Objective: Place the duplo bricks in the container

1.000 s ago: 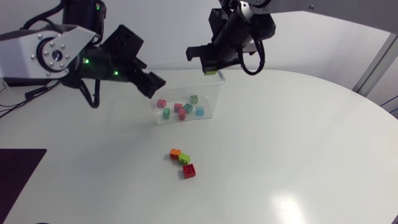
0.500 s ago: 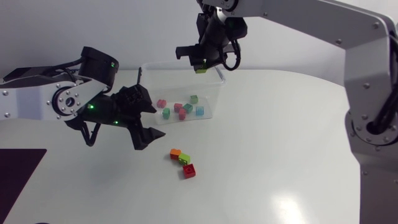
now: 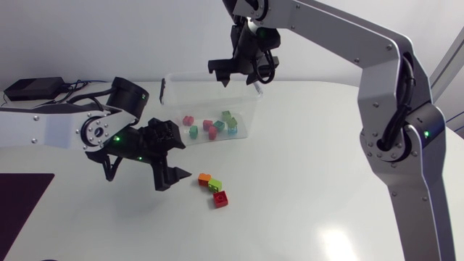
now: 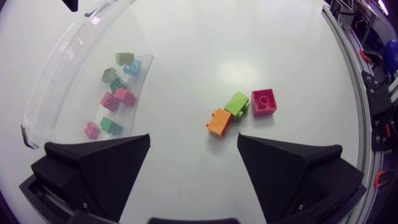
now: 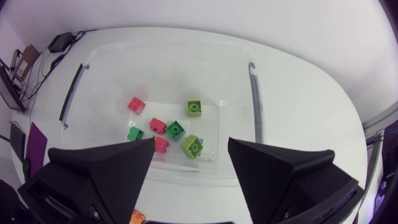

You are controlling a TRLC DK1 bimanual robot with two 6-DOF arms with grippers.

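Three loose duplo bricks lie together on the white table: orange (image 3: pixel 204 178), green (image 3: pixel 216 185) and red (image 3: pixel 221 199). My left gripper (image 3: pixel 165 163) hangs open just to their left. In the left wrist view the orange brick (image 4: pixel 218 121), green brick (image 4: pixel 237 102) and red brick (image 4: pixel 263 101) lie just ahead of its spread fingers. The clear container (image 3: pixel 174 77) at the back holds several pink, green, red and blue bricks. My right gripper (image 3: pixel 235 75) is open above the container's back edge, empty. A lime brick (image 5: pixel 191 146) lies tilted inside, below it.
The container's clear wall (image 4: pixel 56 74) stands ahead of my left gripper, off to one side of the loose bricks. Bare white table surrounds the loose bricks and stretches to the right. A dark mat (image 3: pixel 18 203) lies at the table's left edge.
My right gripper has opened and the lime brick it held has dropped into the container. My left arm has come down and forward to the loose bricks, still open.
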